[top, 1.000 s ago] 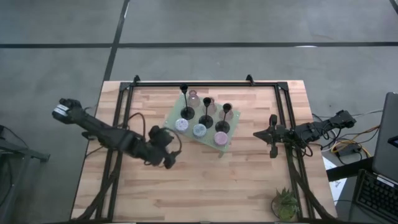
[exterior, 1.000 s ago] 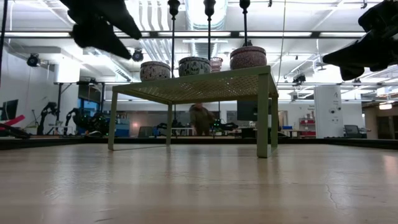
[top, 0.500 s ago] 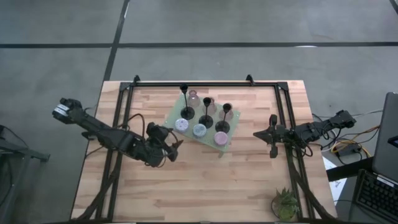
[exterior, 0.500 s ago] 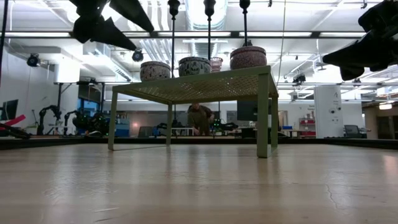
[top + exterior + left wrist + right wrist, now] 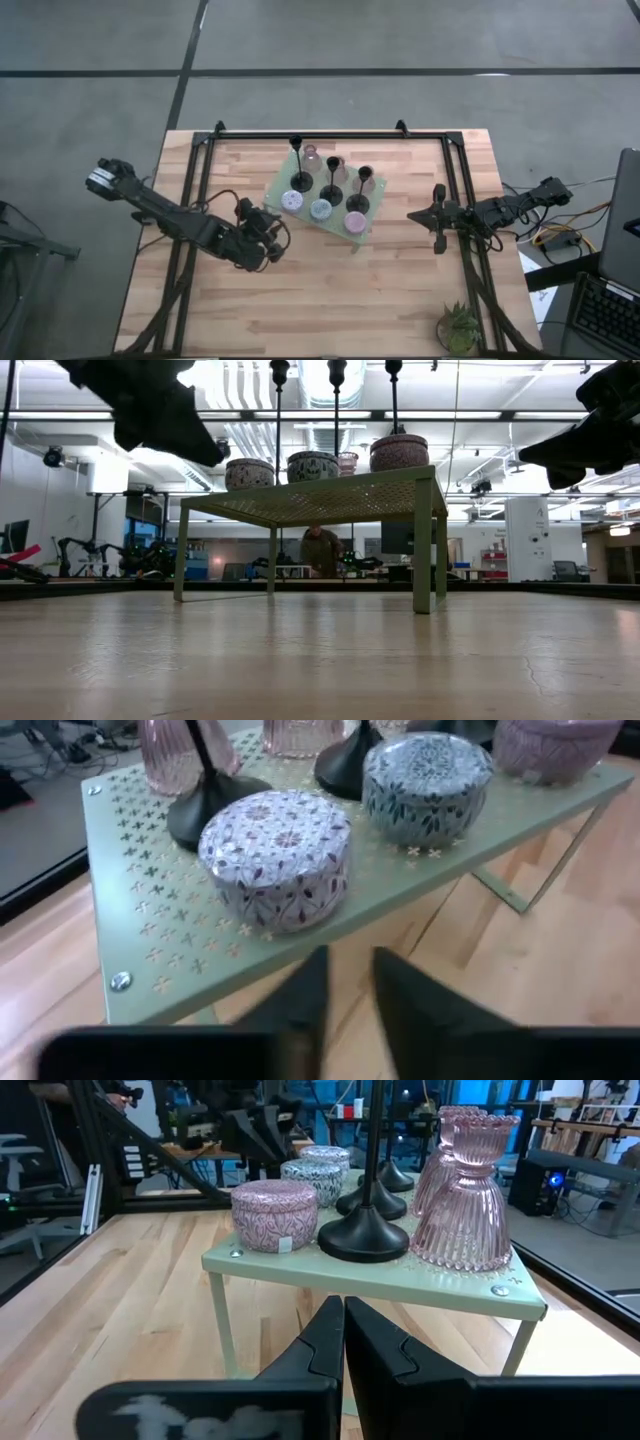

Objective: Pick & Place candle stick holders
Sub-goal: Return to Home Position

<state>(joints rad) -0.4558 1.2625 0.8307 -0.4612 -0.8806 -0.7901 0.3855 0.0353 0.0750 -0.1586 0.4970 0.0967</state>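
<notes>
The candle stick holders stand on a pale green perforated stand (image 5: 276, 189) in the middle of the table. They are three black slim-stemmed ones (image 5: 331, 190), pink glass ones (image 5: 311, 155) and three squat round patterned ones (image 5: 320, 209). My left gripper (image 5: 278, 240) hovers just left of the stand. It points at the nearest squat holder (image 5: 275, 855), with a narrow gap between its fingers (image 5: 310, 995) and nothing in it. My right gripper (image 5: 412, 216) waits shut to the right of the stand, facing it (image 5: 343, 1330).
A spiky green plant (image 5: 458, 328) stands at the near right corner. Black frame rails (image 5: 190, 200) run along the table's left, far and right sides. A laptop (image 5: 625, 240) sits off the right edge. Bare wood lies in front of the stand.
My left gripper has turned slightly and still points toward the stand. Its fingers stood wide apart half a second ago and have drawn close together. The holders have not moved.
</notes>
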